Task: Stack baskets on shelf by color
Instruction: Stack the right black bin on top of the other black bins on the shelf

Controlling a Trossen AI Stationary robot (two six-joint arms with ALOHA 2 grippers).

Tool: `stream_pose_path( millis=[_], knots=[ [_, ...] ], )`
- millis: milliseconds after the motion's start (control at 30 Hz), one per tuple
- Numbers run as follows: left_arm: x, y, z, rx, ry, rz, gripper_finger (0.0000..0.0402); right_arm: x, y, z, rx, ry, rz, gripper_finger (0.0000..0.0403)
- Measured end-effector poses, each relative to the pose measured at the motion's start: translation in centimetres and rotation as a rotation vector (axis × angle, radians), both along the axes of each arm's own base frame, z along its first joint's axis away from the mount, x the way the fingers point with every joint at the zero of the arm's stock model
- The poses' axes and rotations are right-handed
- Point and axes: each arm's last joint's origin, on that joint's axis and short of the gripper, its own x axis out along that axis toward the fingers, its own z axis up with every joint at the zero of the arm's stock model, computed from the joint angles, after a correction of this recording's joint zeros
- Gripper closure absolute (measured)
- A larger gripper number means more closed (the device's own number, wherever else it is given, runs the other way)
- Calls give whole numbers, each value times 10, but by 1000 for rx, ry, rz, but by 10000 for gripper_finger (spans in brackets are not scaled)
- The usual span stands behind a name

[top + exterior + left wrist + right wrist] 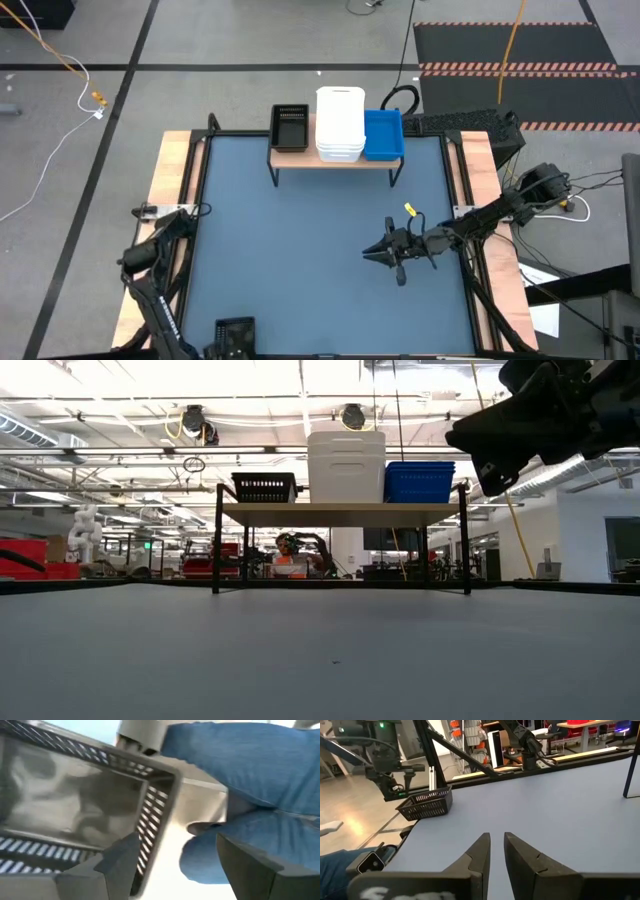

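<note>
The shelf (335, 160) stands at the upper centre of the high view, at the far edge of the worktop (300, 250). It is a light-wood plank on thin black legs, with its long axis running left to right.

Three groups of baskets sit on it side by side:
- Black basket (290, 127), at the left end: perforated sides, long axis running top to bottom of the frame.
- White stack (340, 123), in the middle: tallest of the three in the low view, nested rims visible.
- Blue basket (383, 134), at the right end, touching the white stack. How many blue or black baskets are nested cannot be made out.

A further black basket (235, 335) lies at the bottom edge of the high view, partly cut off. The left gripper (165, 865) is at this basket; its fingers straddle the basket wall, but they do not clamp it.

The right gripper (385, 252) hangs over the right-centre of the worktop, pointing left, empty, its fingers nearly together with a narrow gap.
</note>
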Motion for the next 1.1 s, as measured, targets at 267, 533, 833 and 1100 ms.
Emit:
stream_pose_path(
  millis=[267,533,833,1100],
  knots=[
    [2,1,-24,81,82,-42,186,0,2,-3,8,17,6,355],
    [11,5,-30,91,108,-145,299,1,4,-10,8,46,6,355],
    [28,26,-13,54,181,-257,383,1,3,-11,-3,51,-22,355],
    [21,75,55,97,192,-169,392,1,3,-12,-8,58,-21,355]
  ],
)
